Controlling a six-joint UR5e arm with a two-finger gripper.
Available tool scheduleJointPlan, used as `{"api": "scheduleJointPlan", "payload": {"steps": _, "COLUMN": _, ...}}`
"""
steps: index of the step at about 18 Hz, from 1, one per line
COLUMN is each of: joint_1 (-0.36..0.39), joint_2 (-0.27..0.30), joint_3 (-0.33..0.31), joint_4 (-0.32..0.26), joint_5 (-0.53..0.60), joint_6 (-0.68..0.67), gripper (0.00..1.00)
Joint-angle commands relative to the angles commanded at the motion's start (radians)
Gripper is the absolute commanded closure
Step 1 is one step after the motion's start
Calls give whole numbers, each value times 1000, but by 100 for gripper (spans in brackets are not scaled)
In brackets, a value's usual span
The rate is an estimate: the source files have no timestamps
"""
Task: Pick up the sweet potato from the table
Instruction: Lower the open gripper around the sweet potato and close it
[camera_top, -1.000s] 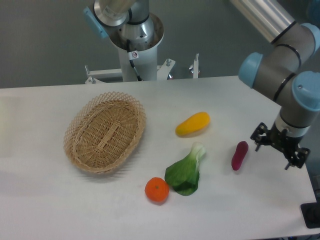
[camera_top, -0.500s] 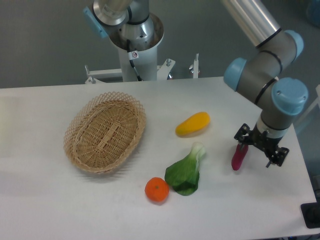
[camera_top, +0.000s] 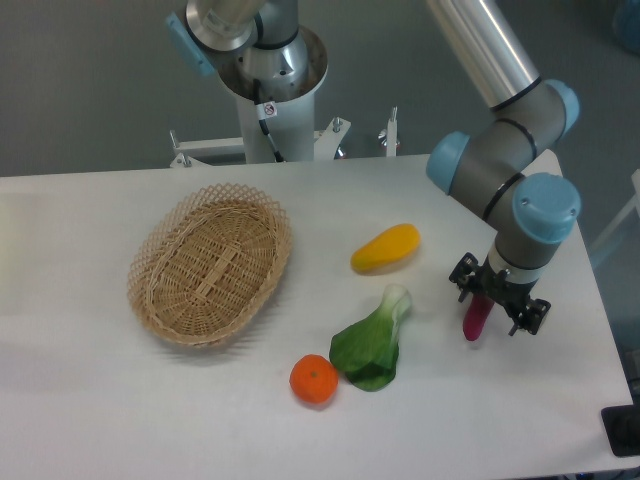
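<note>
The sweet potato is a small dark magenta finger-shaped vegetable lying on the white table at the right. My gripper hangs directly over its upper end, fingers open and spread to either side of it. The upper part of the sweet potato is hidden behind the gripper. I cannot tell whether the fingers touch it.
A woven basket sits at the left. A yellow oblong vegetable lies in the middle, a green bok choy below it, and an orange fruit next to that. The table's right edge is close to the gripper.
The gripper has moved left from beside the table's right edge to over the sweet potato. The sweet potato has not moved.
</note>
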Motion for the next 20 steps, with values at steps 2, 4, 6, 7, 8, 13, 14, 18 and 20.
{"api": "scheduleJointPlan", "payload": {"steps": 2, "joint_1": -6, "joint_2": -2, "joint_3": -8, "joint_4": 3, "joint_5": 3, "joint_6": 0, "gripper": 0}}
{"api": "scheduleJointPlan", "payload": {"steps": 4, "joint_1": -6, "joint_2": -2, "joint_3": -9, "joint_4": 6, "joint_5": 2, "joint_6": 0, "gripper": 0}}
{"api": "scheduleJointPlan", "payload": {"steps": 6, "joint_1": -8, "joint_2": -2, "joint_3": -25, "joint_4": 21, "joint_5": 3, "joint_6": 0, "gripper": 0}}
{"api": "scheduleJointPlan", "payload": {"steps": 7, "joint_1": -8, "joint_2": -2, "joint_3": -31, "joint_4": 34, "joint_5": 3, "joint_6": 3, "gripper": 0}}
{"api": "scheduleJointPlan", "payload": {"steps": 8, "joint_1": -8, "joint_2": -3, "joint_3": -34, "joint_4": 47, "joint_5": 5, "joint_6": 6, "gripper": 0}}
{"api": "scheduleJointPlan", "payload": {"steps": 13, "joint_1": -8, "joint_2": -5, "joint_3": -41, "joint_4": 54, "joint_5": 5, "joint_6": 6, "gripper": 9}}
{"api": "scheduleJointPlan", "payload": {"steps": 14, "joint_1": -8, "joint_2": -5, "joint_3": -41, "joint_4": 52, "joint_5": 5, "joint_6": 9, "gripper": 24}}
{"api": "scheduleJointPlan", "payload": {"steps": 18, "joint_1": -8, "joint_2": -3, "joint_3": -35, "joint_4": 45, "joint_5": 34, "joint_6": 0, "gripper": 67}}
{"api": "scheduleJointPlan", "payload": {"steps": 20, "joint_1": -8, "joint_2": -2, "joint_3": -29, "joint_4": 43, "joint_5": 54, "joint_6": -2, "gripper": 72}}
